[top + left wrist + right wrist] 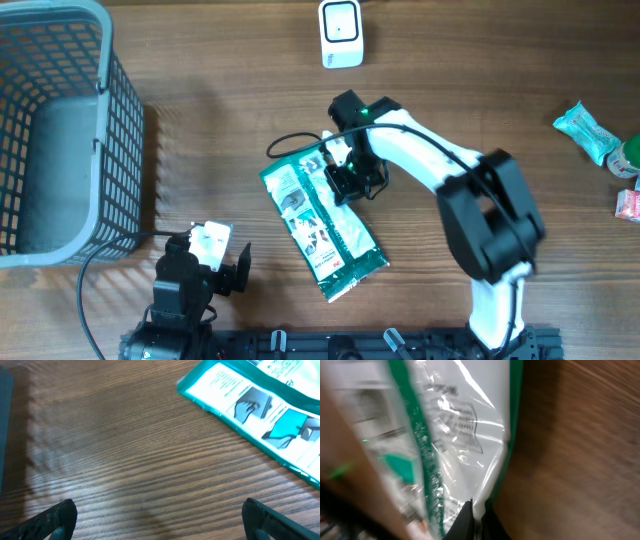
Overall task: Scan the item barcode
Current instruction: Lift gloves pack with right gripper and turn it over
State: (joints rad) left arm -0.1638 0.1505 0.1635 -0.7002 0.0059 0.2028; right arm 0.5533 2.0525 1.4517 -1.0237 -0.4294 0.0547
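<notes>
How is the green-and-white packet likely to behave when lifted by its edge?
Probably floppy: the packet is thin, crinkled film, so hanging from the right pincer pinching its edge it would likely droop. Likely light, since it lies nearly flat on the table. Its glossy surface may slip.

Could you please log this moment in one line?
right gripper: shut on packet edge | left gripper: open, empty | packet: on table | scanner: not yet reached
</notes>
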